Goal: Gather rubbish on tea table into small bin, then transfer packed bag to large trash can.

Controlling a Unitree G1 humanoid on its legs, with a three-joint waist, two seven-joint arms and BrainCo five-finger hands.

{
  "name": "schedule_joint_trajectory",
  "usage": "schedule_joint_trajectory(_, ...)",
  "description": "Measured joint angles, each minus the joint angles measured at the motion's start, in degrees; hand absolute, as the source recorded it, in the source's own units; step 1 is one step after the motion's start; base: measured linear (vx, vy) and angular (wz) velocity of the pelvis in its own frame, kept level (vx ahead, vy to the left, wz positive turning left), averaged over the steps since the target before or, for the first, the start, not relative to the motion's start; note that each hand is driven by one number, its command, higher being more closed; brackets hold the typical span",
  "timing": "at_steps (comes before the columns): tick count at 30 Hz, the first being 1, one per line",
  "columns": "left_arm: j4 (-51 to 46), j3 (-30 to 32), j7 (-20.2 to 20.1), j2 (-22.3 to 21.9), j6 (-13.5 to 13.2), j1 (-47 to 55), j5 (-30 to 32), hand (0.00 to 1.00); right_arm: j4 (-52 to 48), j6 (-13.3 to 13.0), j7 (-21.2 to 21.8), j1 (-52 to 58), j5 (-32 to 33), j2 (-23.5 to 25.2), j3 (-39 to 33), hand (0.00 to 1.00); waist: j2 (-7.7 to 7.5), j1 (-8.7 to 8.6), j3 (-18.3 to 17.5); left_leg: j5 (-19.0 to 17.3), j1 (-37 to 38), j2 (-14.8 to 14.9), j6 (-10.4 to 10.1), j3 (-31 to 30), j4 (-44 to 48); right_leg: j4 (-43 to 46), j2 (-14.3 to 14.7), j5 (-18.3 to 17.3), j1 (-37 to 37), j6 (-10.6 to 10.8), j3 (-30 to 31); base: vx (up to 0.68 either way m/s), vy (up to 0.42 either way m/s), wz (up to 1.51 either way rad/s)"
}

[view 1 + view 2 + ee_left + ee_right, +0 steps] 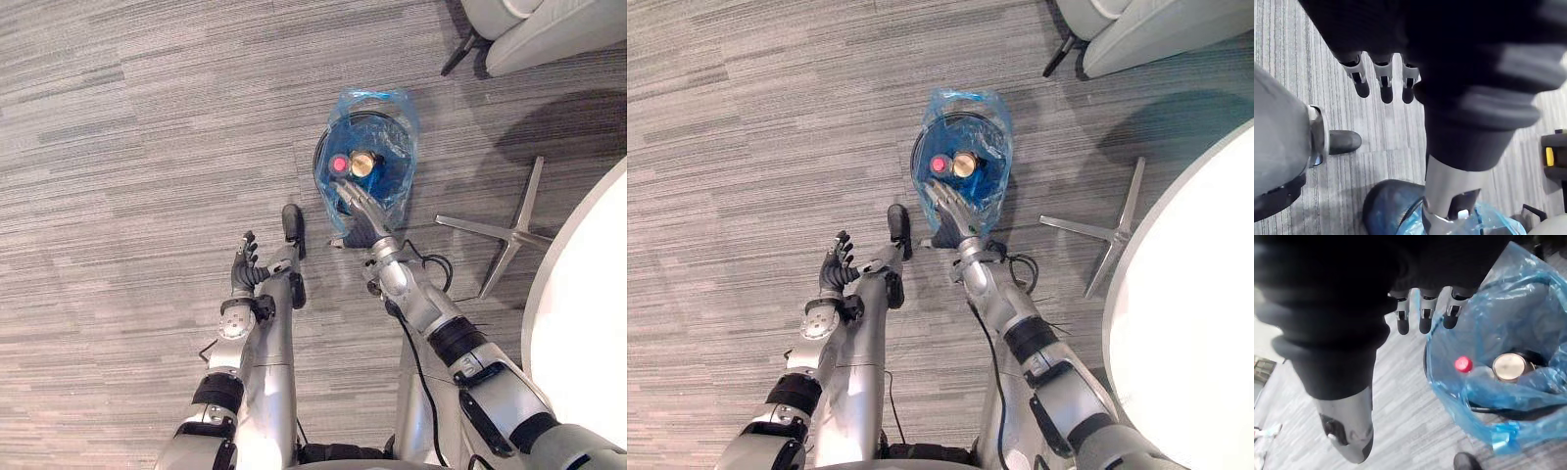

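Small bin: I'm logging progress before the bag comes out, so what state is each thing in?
Small bin: upright, lined.
Blue bag: open, untied.
Bottle: red cap on, inside bag.
Can: inside bag, beside bottle.
Right hand: open, at bag's near edge.
Left hand: open, empty.

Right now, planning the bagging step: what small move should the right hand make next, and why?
Probably lower the right hand and curl its fingers on the near edge of the translucent blue plastic bag. Its fingers are straight over the small dark round bin, gripping nothing, while the red-capped clear bottle and the round metal-topped can already lie inside.
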Motion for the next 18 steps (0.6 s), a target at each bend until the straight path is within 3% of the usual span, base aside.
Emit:
schedule_joint_trajectory(10,0.51,0.11,0.37,-0.52,-0.34,-3.61,-0.55,0.00,10.61,3.98,-0.05,-4.25,-2.32,-0.37,-0.04,0.00,0.00,0.19,0.00,1.44,-5.44,-0.82,0.03,-0.98,0.37,3.41,-0.93,-1.17,-5.85,-0.85,-1.22,-0.03,-0.036,0.10)
schedule_joint_trajectory(11,0.41,0.14,0.39,-0.54,-0.54,-3.89,-0.60,0.00,11.46,4.28,-0.14,-4.75,-2.33,-0.32,-0.29,1.00,0.01,0.12,-0.01,1.45,-6.05,-0.83,0.02,-0.99,0.42,3.71,-0.97,-1.51,-6.42,-0.64,-1.38,-0.03,-0.022,0.06)
schedule_joint_trajectory(18,-0.76,0.20,1.14,-0.68,-1.46,-4.69,-1.89,0.00,14.50,6.37,-0.39,-7.70,-2.21,-0.78,-0.73,1.00,0.03,0.70,-0.02,1.60,-8.58,-0.90,0.10,-1.05,1.43,5.30,-1.39,-2.02,-8.99,-1.22,-1.53,-0.02,-0.018,0.04)
